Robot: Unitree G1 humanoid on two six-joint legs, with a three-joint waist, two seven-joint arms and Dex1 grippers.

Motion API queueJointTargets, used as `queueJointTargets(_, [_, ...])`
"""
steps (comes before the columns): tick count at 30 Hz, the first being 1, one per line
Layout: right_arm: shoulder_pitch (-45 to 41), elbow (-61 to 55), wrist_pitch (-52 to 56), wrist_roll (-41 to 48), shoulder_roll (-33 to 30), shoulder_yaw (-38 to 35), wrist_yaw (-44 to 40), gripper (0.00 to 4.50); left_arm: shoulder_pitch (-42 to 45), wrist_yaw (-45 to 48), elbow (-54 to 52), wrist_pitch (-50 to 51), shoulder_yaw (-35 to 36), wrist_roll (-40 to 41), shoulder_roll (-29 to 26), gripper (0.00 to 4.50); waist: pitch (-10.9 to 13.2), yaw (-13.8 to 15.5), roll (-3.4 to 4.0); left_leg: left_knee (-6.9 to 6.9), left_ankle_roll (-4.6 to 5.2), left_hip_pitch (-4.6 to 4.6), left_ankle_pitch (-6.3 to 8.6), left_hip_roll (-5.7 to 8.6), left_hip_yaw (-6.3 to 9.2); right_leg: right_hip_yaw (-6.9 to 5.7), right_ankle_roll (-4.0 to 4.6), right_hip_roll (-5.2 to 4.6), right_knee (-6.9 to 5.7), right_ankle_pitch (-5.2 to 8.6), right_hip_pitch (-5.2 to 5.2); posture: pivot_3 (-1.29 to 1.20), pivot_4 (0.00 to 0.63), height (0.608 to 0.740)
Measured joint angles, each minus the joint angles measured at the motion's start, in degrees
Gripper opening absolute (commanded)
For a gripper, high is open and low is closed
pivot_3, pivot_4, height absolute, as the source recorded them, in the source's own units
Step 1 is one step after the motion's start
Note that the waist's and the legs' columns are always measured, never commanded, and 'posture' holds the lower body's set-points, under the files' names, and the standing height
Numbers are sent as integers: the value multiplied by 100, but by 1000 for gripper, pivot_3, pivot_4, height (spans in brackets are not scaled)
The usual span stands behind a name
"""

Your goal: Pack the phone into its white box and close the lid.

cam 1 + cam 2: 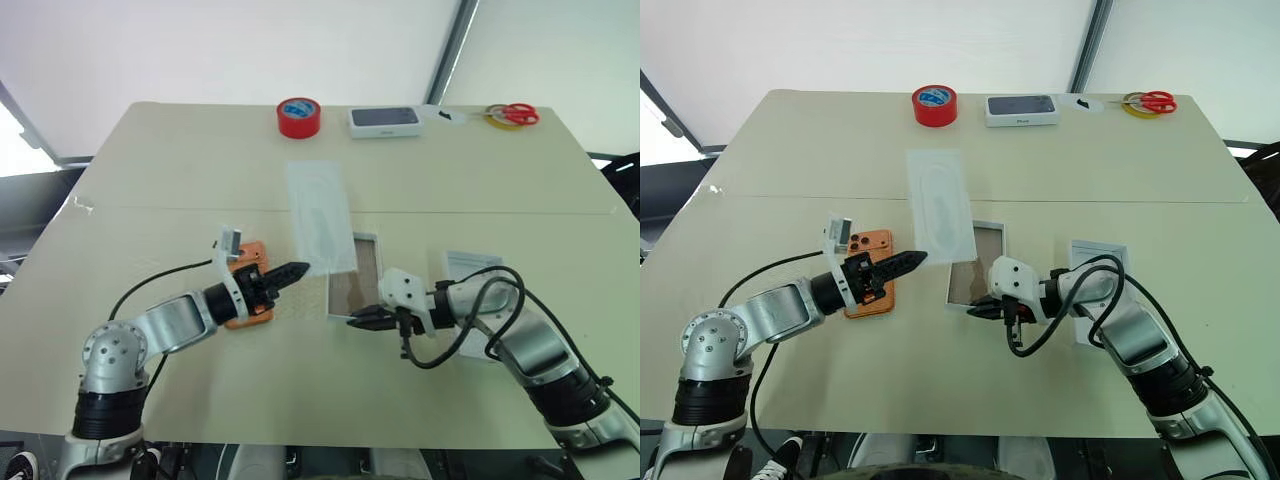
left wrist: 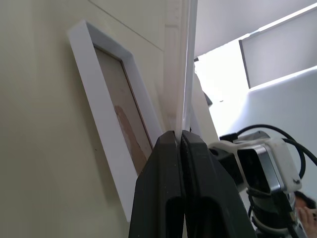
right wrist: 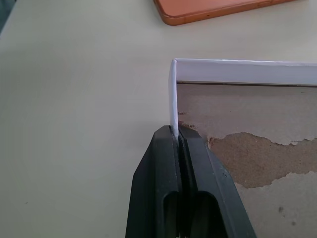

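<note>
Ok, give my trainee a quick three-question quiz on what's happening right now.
1. True or false: the phone lies inside the box.
2. What is the left claw pinching? A) the insert B) the tape C) the scissors
3. Fill in: the right claw is shut on the box's thin ___.

Key: 1 false, it lies on the table beside the box; 2 A; 3 wall.
</note>
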State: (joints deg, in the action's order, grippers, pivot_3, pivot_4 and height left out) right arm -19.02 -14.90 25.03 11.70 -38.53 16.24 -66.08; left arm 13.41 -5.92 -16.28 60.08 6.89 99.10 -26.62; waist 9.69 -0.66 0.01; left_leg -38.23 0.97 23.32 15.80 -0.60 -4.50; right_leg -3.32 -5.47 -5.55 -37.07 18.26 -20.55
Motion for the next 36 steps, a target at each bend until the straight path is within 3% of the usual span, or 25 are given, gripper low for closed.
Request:
queueJointTargets(2, [-8, 0, 66, 80, -26, -60, -19, 872, 12, -32, 4, 31, -78, 149, -127, 0, 0, 1, 0, 0, 0, 0, 0, 0, 0, 0, 0, 0, 0, 0, 0, 0, 150, 730])
queueJointTargets(5, [30, -20, 40, 144, -204, -265, -18, 2316, 2, -44, 61, 32, -160, 323, -264, 0, 0, 16, 0, -1, 1, 1, 0, 1, 0, 0, 0, -1, 2, 0, 1, 0, 150, 730])
queueJointTargets(13, [281, 491, -531, 449, -1187, -1454, -341, 2316, -54, 379, 192, 71, -443, 74, -291, 0, 2, 7, -3, 0, 1, -1, 0, 1, -2, 0, 2, 1, 6, 1, 5, 0, 150, 730])
queueJointTargets(17, [223, 1143, -1085, 303, -1210, -1576, -274, 2316, -25, 817, 431, 212, -734, -323, -260, 0, 3, 1, -2, 1, 2, 1, -1, 1, -6, 0, 1, 3, 6, 1, 1, 0, 150, 730])
queueJointTargets(23, [128, 1200, -1228, 300, -1190, -1575, -189, 2316, -34, 1290, 697, 317, -817, -867, -237, 0, 3, 13, -1, 0, 0, 2, -2, -2, -5, 0, 0, 3, 6, 1, 1, 0, 150, 730])
queueJointTargets(26, [129, 1196, -1258, 302, -1189, -1575, -168, 2398, -34, 1471, 747, 390, -819, -982, -153, 944, 4, 29, -3, 0, 0, 2, -2, -1, -4, 0, 0, 1, 6, 1, 2, 0, 150, 730])
queueJointTargets(29, [131, 1193, -1261, 306, -1188, -1575, -156, 2398, 6, 1639, 801, 450, -817, -1080, -91, 2380, 4, 17, -2, 0, -1, 1, -2, -2, -3, 0, 0, 1, 6, 1, 1, 0, 150, 730])
queueJointTargets(36, [-72, 1051, -1078, 423, -824, -1514, 3, 2398, 186, 2203, 849, 395, -792, -2021, -287, 2380, 5, -2, -3, 4, -3, 2, -2, -3, -3, 0, 0, 3, 6, 1, -3, 0, 150, 730])
